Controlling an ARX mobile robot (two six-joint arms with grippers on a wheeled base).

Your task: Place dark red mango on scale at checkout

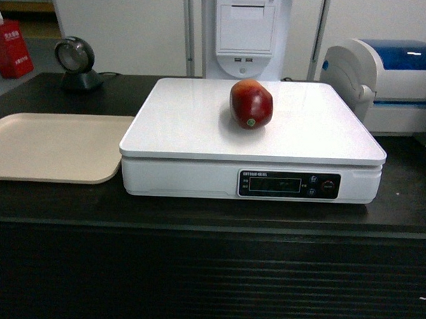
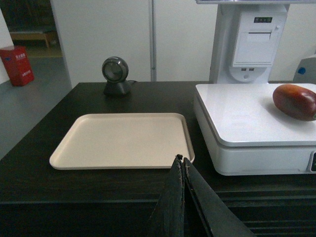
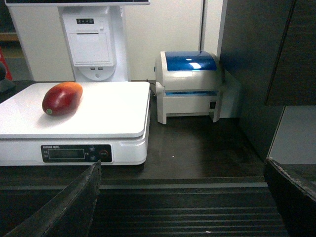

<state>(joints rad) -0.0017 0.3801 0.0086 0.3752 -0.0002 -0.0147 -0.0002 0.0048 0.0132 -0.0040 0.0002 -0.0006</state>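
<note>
The dark red mango [image 1: 251,103] lies on its side on the scale's [image 1: 193,134] white platform, a little behind the middle, with nothing holding it. The left wrist view has the mango [image 2: 295,101] at its far right on the scale [image 2: 242,118]. My left gripper [image 2: 180,159] is shut and empty, hanging in front of the checkout counter's [image 1: 195,278] ribbed front, below the beige tray. My right gripper [image 3: 182,162] is wide open and empty, low before the counter edge, right of the scale [image 3: 108,108] and well away from the mango [image 3: 61,98]. Neither gripper shows in the head view.
A beige tray [image 2: 118,140] lies on the counter left of the scale. A round barcode scanner [image 2: 116,74] stands behind it. A white-and-blue printer [image 3: 190,84] sits right of the scale, a white terminal post [image 1: 245,31] behind it, and a dark cabinet wall [image 3: 252,74] at far right.
</note>
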